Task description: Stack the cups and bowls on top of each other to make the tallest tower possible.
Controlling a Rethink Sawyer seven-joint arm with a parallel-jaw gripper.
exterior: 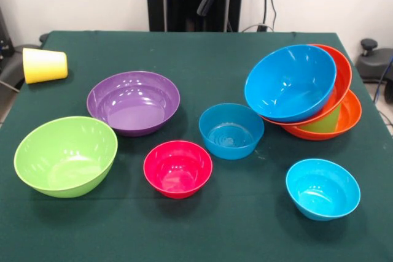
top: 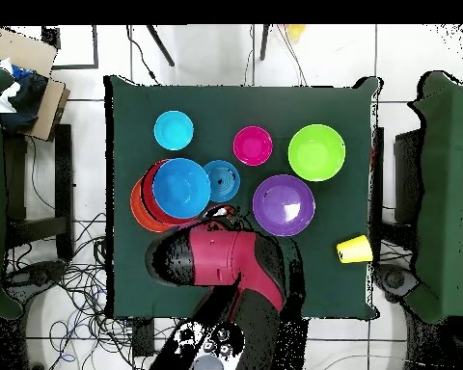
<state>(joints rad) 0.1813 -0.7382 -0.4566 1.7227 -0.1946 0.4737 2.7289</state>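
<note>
You see a dark green table [exterior: 184, 225] bearing glossy plastic pieces. The yellow cup [exterior: 44, 65] fades to a paler yellow toward its rim. The purple bowl [exterior: 133, 102] is violet inside and out; the lime green bowl [exterior: 66, 155] is a flat yellow-green. The pink-red bowl [exterior: 177, 168] is a saturated magenta-red. The smaller blue bowl [exterior: 231, 130] is mid-blue, and the small cyan bowl [exterior: 322, 188] is lighter and greener. In the leaning pile, a large blue bowl [exterior: 290, 81] shows against two orange bowls [exterior: 344, 118], with a sliver of light green cup [exterior: 324, 121] between them. From overhead, the arm [top: 231, 260] reads as crimson with black.
</note>
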